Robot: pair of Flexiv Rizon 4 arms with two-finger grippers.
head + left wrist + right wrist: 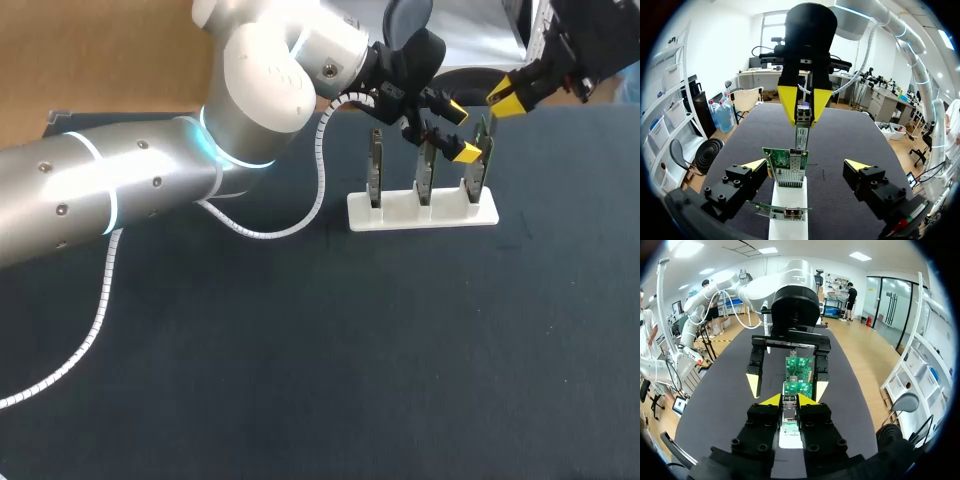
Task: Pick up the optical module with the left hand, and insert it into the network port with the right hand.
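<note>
In the left wrist view my right gripper [806,102] hangs ahead, shut on a slim metal optical module [802,127] held upright. The module's lower end meets the top of the metal port cage [790,172] on a green card [785,155]; how deep it sits I cannot tell. My left gripper [805,167] is open, one finger on each side of that card, touching nothing. In the head view the left gripper [460,132] straddles the rightmost card [478,170], with the right gripper [505,100] above it. The right wrist view shows the module [789,409] between my right gripper's [790,400] tips.
A white stand [400,215] holds three upright green cards in a row on the dark table [350,350]. A white coiled cable [100,320] trails from my left arm across the table's left part.
</note>
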